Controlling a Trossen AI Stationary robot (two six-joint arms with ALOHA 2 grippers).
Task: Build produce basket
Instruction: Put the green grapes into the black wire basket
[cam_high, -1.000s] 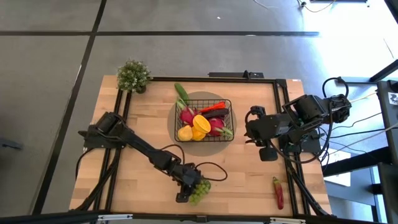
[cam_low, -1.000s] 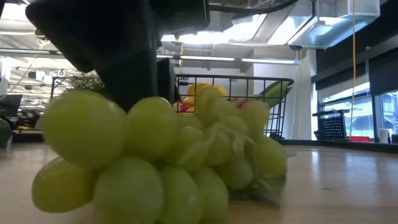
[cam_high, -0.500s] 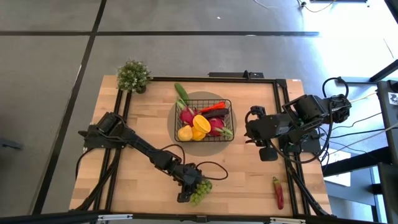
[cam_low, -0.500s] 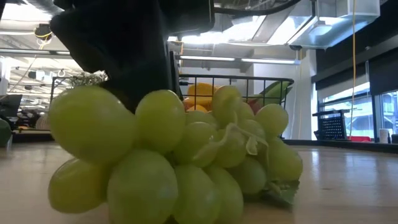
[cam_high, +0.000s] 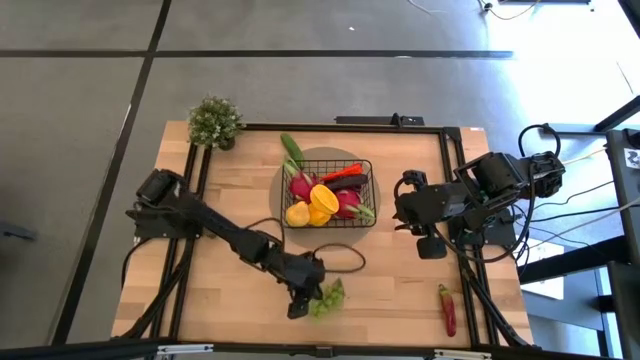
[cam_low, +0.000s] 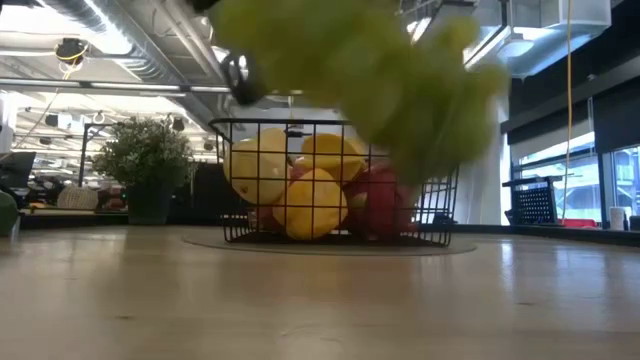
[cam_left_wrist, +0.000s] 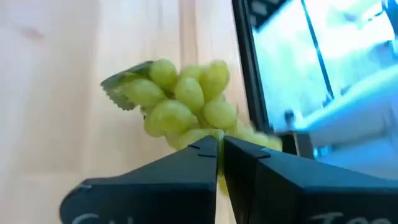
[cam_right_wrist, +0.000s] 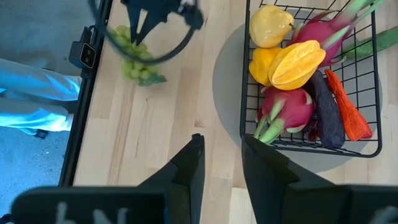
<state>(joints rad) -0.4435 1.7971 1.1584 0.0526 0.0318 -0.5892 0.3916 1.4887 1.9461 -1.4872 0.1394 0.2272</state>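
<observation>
Grapes (cam_left_wrist: 181, 102) are clamped by the stem in the left gripper (cam_left_wrist: 217, 149) and lifted clear of the table (cam_high: 220, 300), likely for carrying to the basket (cam_high: 367, 178); the right gripper (cam_right_wrist: 217, 149) is parked beside it, fingers slightly apart.

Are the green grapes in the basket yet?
No, still out. The left gripper is shut on the grapes, holding them above the table, short of the basket.

Pale green grapes (cam_left_wrist: 183, 102) hang just beyond the black left gripper (cam_left_wrist: 217, 149). The black wire basket (cam_right_wrist: 373, 146) holds yellow, pink, purple and orange produce (cam_right_wrist: 298, 65).
</observation>
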